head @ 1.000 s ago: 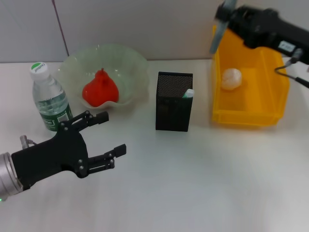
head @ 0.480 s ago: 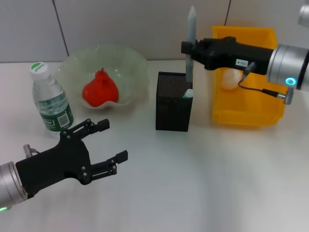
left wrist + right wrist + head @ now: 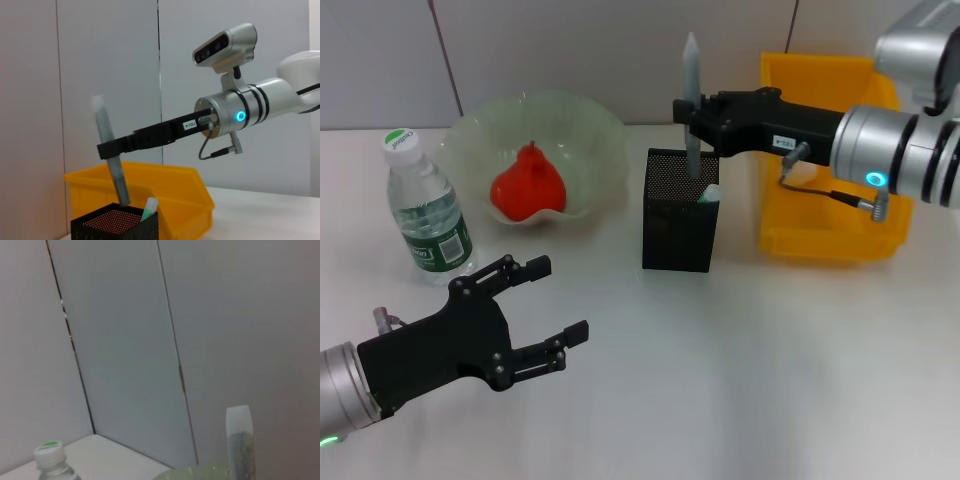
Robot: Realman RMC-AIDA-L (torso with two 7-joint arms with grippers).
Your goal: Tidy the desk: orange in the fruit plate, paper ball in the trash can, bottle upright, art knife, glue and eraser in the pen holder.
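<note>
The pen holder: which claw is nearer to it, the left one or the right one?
The right claw is nearer: it is just above the pen holder, holding the art knife over its opening. The left claw is open, low over the table, well away from it.

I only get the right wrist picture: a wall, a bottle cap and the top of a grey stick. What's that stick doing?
Observer: That is the art knife. The right gripper holds it upright, with its lower end just above the black pen holder.
Operator: Is something in the holder?
Observer: Yes, a green-capped item leans in one corner of it.
Operator: Where's the other arm?
Observer: The left gripper hovers open over the table, in front of the upright bottle, holding nothing.
</note>
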